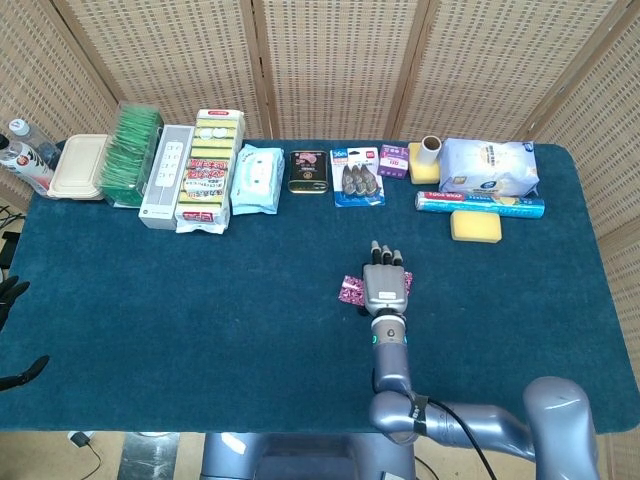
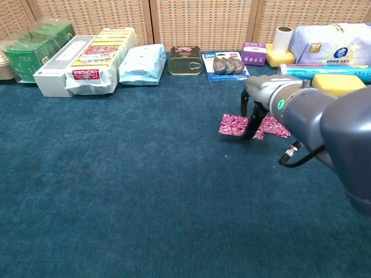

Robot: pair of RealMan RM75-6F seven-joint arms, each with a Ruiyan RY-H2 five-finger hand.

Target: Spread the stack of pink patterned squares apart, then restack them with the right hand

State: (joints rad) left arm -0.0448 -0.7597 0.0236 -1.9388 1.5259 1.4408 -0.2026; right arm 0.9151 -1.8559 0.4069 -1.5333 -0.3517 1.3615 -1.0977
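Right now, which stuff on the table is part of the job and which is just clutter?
Job:
pink squares, one on the cloth, one held in the hand
right hand, holding one square just above the table

Clutter, all along the back edge:
yellow sponge
foil roll
tin can
wipes pack
tea boxes

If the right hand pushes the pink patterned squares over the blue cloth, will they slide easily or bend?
One pink patterned square lies very flat on the blue table cloth and the other is held up off it, so they are probably thin, light and somewhat floppy. The cloth looks fuzzy, so they may drag and bunch up rather than glide. The right hand is holding one of them.
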